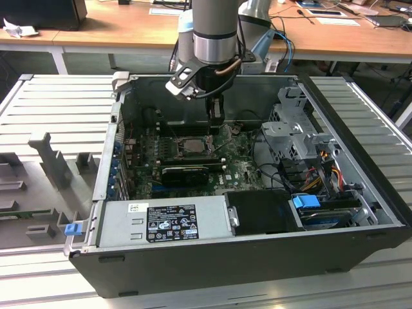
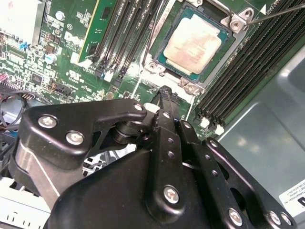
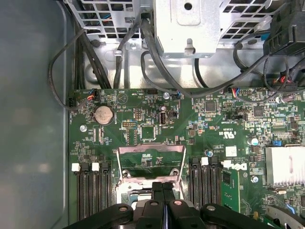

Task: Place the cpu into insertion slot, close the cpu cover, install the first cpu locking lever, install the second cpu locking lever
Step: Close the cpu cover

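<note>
- Grey metal arm: you have it reaching straight down from above into the open computer case, wrist over the green motherboard.
- Your gripper hangs low over the board, at the edge of the socket, toward the exterior view's right side of it.
- Both wrist views show its two black fingers pressed flat together, with nothing visible between them.
- Your cpu lies flat in the socket, pale square face up. It is just beyond the fingertips and apart from them.
- The cpu cover stands open, tilted up over the socket, with the board showing through its window.
- In the first wrist view the closed fingertips sit right in front of the cover's lower part. You cannot tell whether they touch it.
- One thin lever rod runs out from the socket's corner across the memory slots.
- Those black slots sit in rows on both sides of the socket.
</note>
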`<state>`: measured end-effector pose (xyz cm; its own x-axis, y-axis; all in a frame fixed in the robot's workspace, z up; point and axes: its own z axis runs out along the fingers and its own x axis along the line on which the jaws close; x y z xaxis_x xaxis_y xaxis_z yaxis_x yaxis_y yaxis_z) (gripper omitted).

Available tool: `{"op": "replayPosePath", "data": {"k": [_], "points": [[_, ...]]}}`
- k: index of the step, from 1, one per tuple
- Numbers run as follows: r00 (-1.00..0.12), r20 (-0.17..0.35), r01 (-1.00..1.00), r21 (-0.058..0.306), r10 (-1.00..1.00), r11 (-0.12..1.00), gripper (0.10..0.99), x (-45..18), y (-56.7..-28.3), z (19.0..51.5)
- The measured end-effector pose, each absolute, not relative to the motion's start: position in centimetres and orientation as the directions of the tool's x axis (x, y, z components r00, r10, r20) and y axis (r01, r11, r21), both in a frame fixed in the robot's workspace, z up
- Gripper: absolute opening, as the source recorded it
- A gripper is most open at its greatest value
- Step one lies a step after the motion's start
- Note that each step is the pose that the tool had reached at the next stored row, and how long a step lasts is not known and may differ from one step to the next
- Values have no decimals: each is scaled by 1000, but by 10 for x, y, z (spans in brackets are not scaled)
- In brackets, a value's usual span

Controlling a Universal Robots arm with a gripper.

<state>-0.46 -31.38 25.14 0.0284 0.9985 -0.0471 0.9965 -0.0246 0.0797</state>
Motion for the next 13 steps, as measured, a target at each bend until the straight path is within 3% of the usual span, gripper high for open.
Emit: {"op": "replayPosePath", "data": {"k": [13], "points": [[28, -47, 997, 80, 998, -25, 106, -3, -314, 254]]}}
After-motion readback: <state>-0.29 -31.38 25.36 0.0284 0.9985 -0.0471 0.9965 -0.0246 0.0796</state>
